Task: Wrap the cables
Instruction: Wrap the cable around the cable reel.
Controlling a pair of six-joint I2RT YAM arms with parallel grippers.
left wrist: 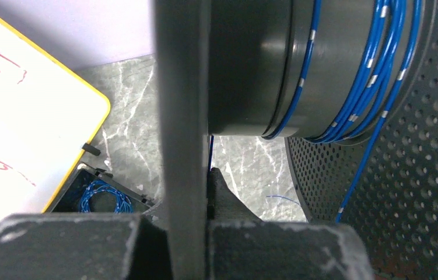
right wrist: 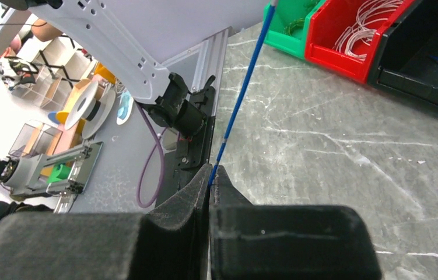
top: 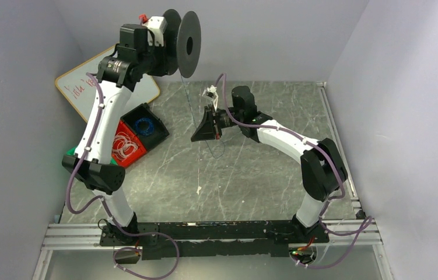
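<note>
My left gripper [top: 164, 49] is raised at the back left and shut on one flange of a black spool [top: 182, 44]. In the left wrist view that flange [left wrist: 181, 116] stands between my fingers, and several turns of thin blue cable [left wrist: 374, 70] lie round the hub. The cable [top: 188, 102] hangs from the spool down to my right gripper [top: 206, 129], which is shut on it above the table's middle. In the right wrist view the blue cable [right wrist: 245, 87] runs up out of the closed fingertips [right wrist: 212, 172]. A loose strand [top: 199, 175] trails on the table below.
A black bin [top: 145, 125] with a blue coil, a red bin [top: 124, 147] with whitish coils and a green bin [right wrist: 289, 29] sit at the left. A whiteboard [top: 82, 79] leans at the back left. Walls close both sides.
</note>
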